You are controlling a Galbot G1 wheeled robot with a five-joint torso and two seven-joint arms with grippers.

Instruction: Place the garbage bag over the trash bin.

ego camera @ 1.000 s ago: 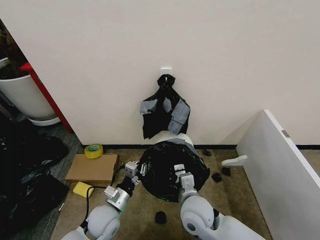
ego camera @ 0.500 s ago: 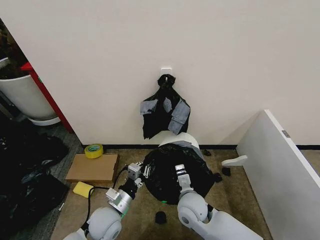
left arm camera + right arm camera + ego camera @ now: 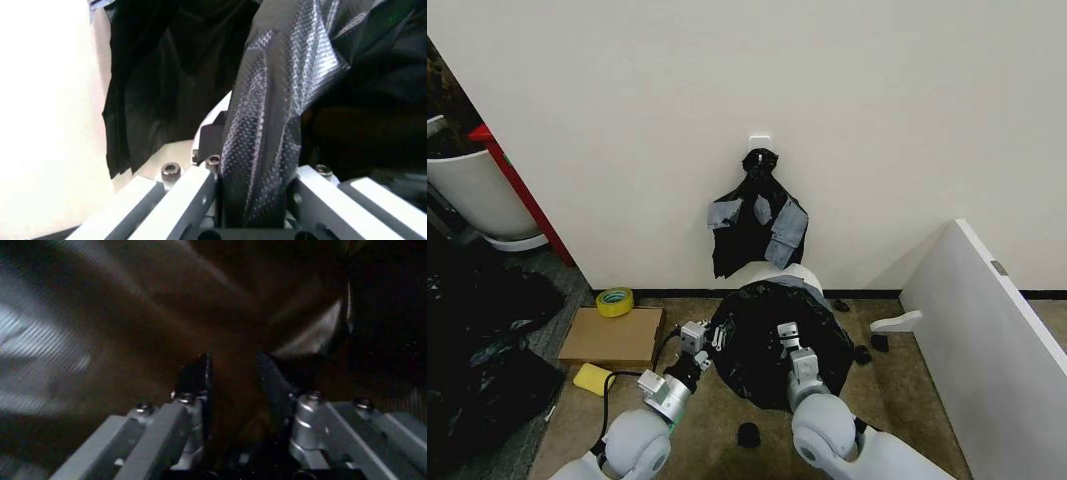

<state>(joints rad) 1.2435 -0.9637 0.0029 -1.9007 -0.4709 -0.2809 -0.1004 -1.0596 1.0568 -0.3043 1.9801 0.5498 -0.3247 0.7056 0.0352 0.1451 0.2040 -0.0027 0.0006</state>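
Note:
The garbage bag (image 3: 772, 345), glossy black and crinkled, is draped over the trash bin (image 3: 795, 272); a strip of the bin's cream-white side shows behind it, by the wall. My left gripper (image 3: 707, 338) is at the bag's left edge. In the left wrist view a textured fold of the garbage bag (image 3: 280, 75) runs up from between that left gripper's (image 3: 257, 150) fingers, which are shut on it. My right gripper (image 3: 788, 334) sits on the bag's front. In the right wrist view dark garbage bag plastic (image 3: 133, 315) is between the right gripper's parted fingers.
A knotted bunch of black bags with grey tape (image 3: 757, 222) hangs on the wall above the bin. A cardboard box (image 3: 612, 337), a yellow tape roll (image 3: 614, 300) and a yellow sponge (image 3: 592, 377) lie left. A white panel (image 3: 987, 330) stands right. A white tub (image 3: 477, 195) and black sheeting (image 3: 477, 340) fill the far left.
The bag looks about the same as half a second ago. Both grippers stayed on it, and the right arm shifted slightly.

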